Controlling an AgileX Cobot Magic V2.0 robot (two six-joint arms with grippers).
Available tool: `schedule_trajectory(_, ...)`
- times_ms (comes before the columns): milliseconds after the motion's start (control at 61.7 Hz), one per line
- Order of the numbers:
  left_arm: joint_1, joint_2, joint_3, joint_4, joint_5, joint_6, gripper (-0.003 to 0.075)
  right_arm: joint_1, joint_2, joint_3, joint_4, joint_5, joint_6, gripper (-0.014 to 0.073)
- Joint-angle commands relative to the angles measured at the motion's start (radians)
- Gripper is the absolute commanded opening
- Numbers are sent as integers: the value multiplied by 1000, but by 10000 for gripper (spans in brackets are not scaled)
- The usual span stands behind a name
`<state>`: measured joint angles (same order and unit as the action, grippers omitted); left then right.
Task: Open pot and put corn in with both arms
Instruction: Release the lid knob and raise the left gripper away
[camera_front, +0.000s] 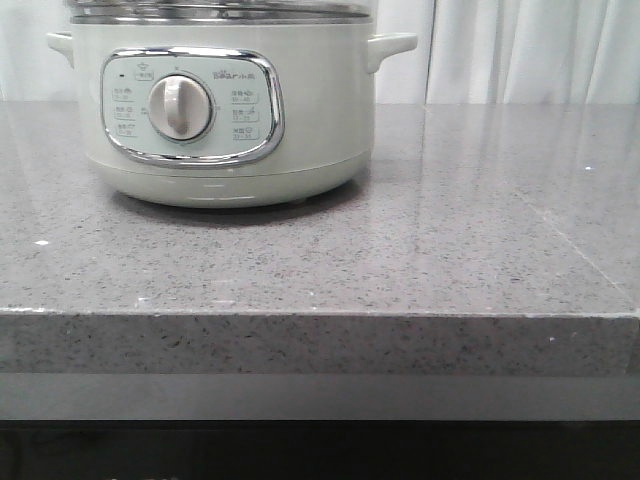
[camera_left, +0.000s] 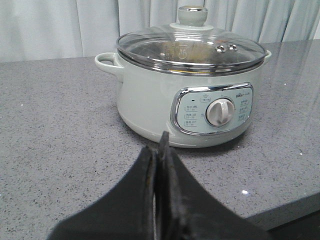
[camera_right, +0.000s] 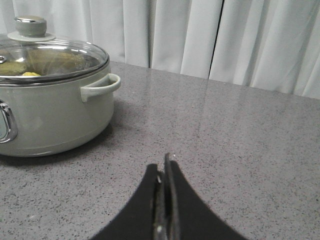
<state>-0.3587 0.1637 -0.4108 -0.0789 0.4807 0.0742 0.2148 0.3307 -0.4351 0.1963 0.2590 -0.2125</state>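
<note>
pot (camera_left: 190, 100) stood on grey countertop (camera_front: 420, 250), glass lid (camera_left: 192, 47) on, knob (camera_left: 192, 15) untouched | yellow bit under lid on rt wrist cam, poss. corn (camera_right: 31, 74), can't confirm | est. task at start: lid-lift + loading left | L gripper (camera_left: 159, 150) & R gripper (camera_right: 165, 172) pressed closed, empty, short of pot

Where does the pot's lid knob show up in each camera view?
Front view: not in it; the picture cuts off at the lid's rim.
Left wrist view: lid knob, top centre-right.
Right wrist view: top left corner.
Shared landmark: the pot, whose side handle shows in all three.
</note>
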Motion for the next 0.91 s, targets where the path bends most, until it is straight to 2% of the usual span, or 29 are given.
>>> schedule_trajectory(0,2,10,-26,-13,-94,-7,-20,3,4,-24,-3,-84,-10,-120)
schedule_trajectory(357,2,10,-26,-13,-96,-7,-20,3,4,-24,-3,-84,-10,-120)
schedule_trajectory(503,15,-15,12,-5,-151,-7,-20,3,4,-24,-3,-84,-10,-120)
schedule_trajectory(600,87,-79,84,-12,-204,-7,-20,3,4,-24,-3,-84,-10,-120)
schedule_trajectory(762,244,-178,215,-34,-207,-7,-20,3,4,-24,-3,-84,-10,-120)
schedule_trajectory(892,332,-186,303,-50,-222,-7,-20,2,4,-24,-3,-84,-10,-120)
